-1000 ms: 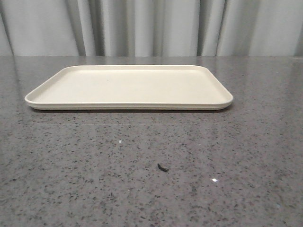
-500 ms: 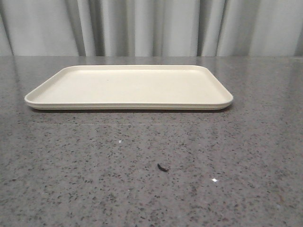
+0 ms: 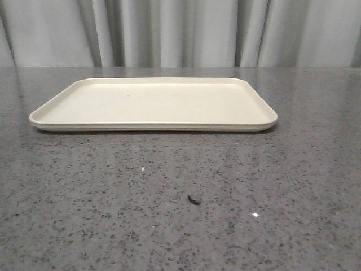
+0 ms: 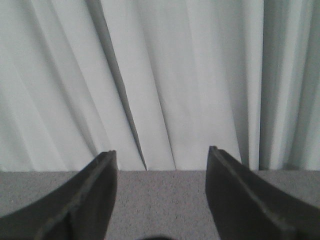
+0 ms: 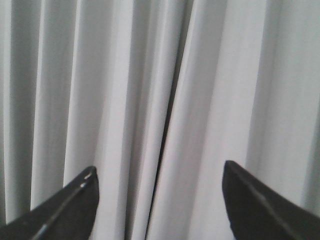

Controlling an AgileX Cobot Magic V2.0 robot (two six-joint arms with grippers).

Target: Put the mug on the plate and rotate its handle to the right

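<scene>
Lying flat on grey speckled table (image 3: 293, 186): plate (image 3: 153, 103), w/ nothing on it, seen in front view only. Left gripper (image 4: 161, 165) spread wide, nothing held, aimed at curtain (image 4: 190, 80). Right gripper (image 5: 160, 187) likewise spread, nothing held. Neither gripper seen near plate.

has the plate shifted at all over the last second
No. In the front view the plate sits in the same spot, its near rim just as far from the small dark speck on the table as before.
</scene>
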